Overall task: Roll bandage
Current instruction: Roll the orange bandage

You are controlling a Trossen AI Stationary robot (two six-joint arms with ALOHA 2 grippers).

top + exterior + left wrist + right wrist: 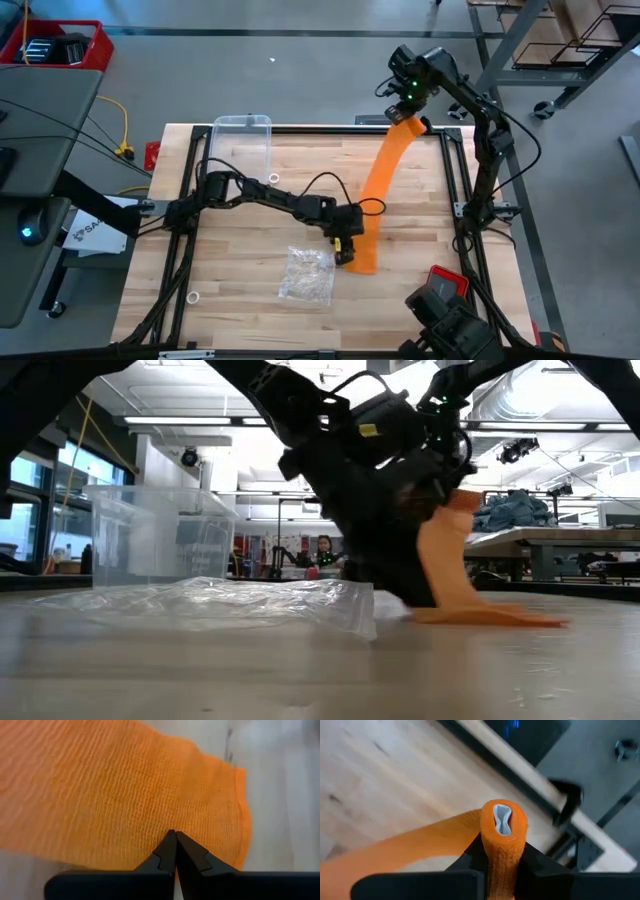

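Observation:
The bright orange bandage (382,175) runs as a long flat band from the table's middle near side up to the far right. Its free end (361,262) lies flat on the wood. Its rolled end (503,827), with a squashed white core, is held high by my right gripper (406,112) over the table's far edge. My left gripper (345,250) is shut at the band's near end, low on the table. In the low view the band (450,575) rises from the table behind the left arm. My left gripper's shut fingertips (172,847) are down on the flat band near its free end (220,820), coming from the table's left and slanting down. That end lies on the table. My right gripper pinches the roll (501,852) between its two fingers, one on each side. The roll is lifted clear, and the band trails from it down to the table.
A crumpled clear plastic bag (307,273) lies just left of the band's near end. A clear plastic box (240,140) stands at the far left. A black frame (455,170) borders the table. A red device (442,283) sits at the near right. A small white ring (193,297) lies near left.

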